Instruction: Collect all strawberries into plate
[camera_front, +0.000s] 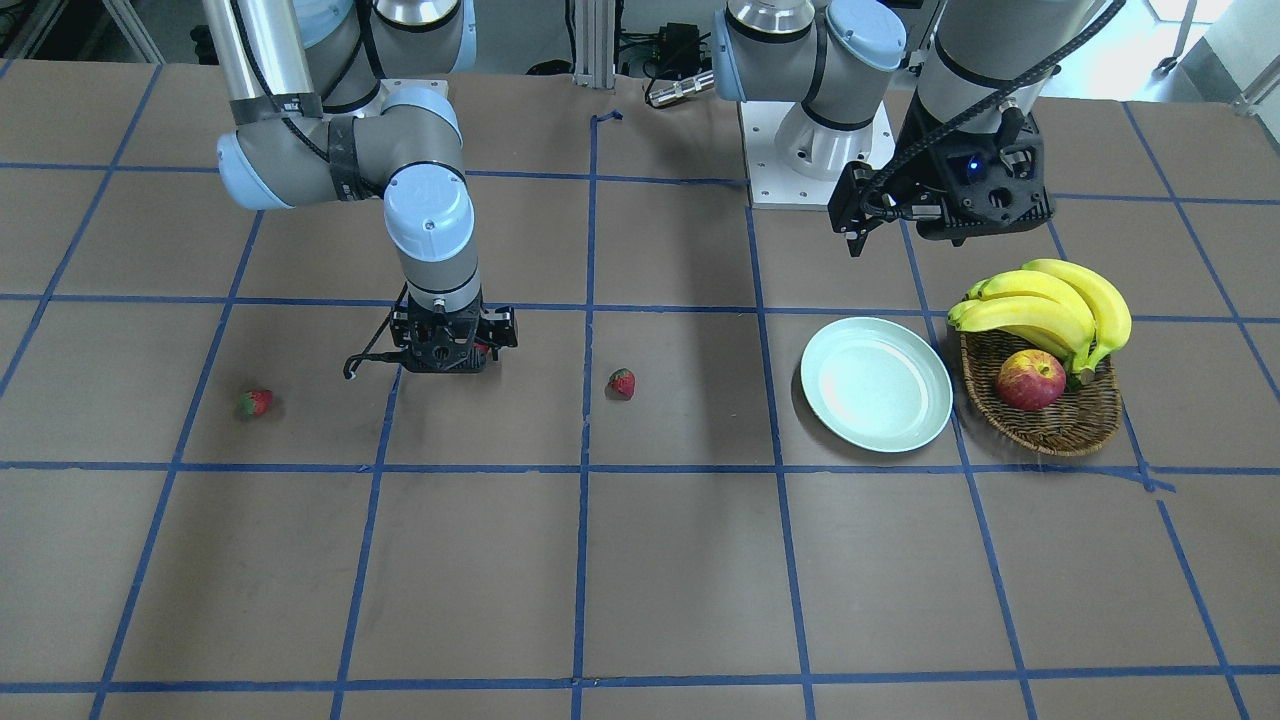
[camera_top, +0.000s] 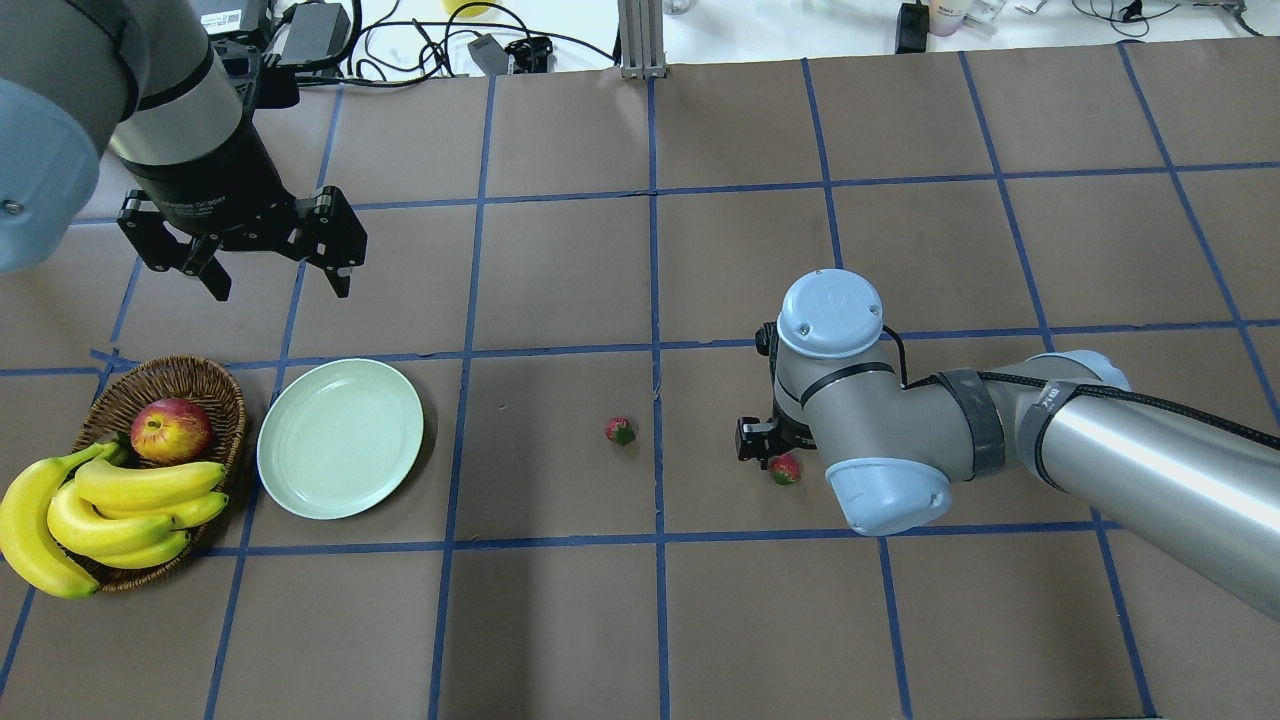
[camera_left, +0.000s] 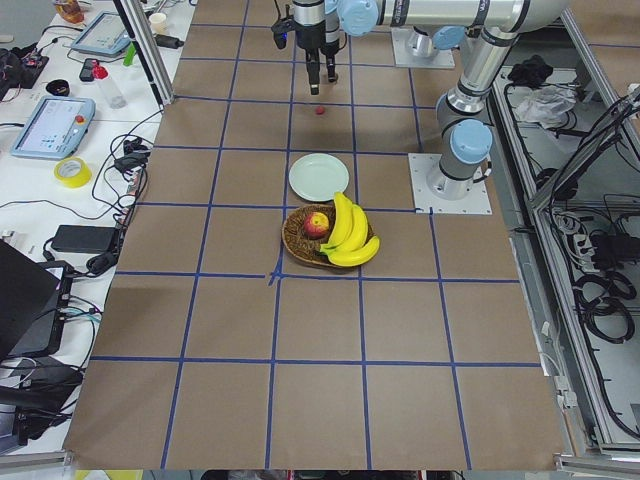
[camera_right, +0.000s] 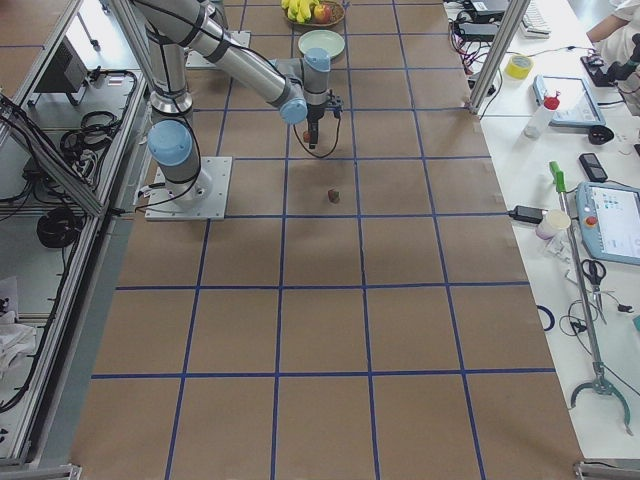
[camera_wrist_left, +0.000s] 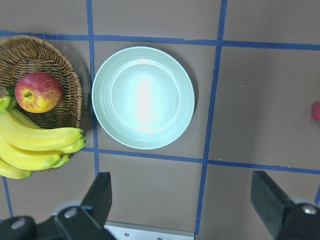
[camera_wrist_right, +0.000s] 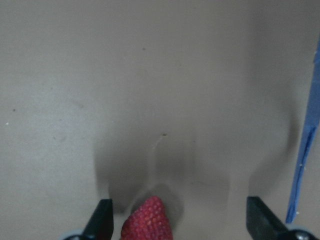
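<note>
Just beside plate (camera_top: 340, 440), wicker basket (camera_top: 185, 367).

Brown table (camera_front: 680, 570), blue tape (camera_front: 680, 467) grid; seemingly cluttered white benches (camera_left: 30, 190)

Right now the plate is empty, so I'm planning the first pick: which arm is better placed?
Right. The right gripper, open, straddles a strawberry down low. The left gripper hangs open by the plate, away from every berry.
</note>
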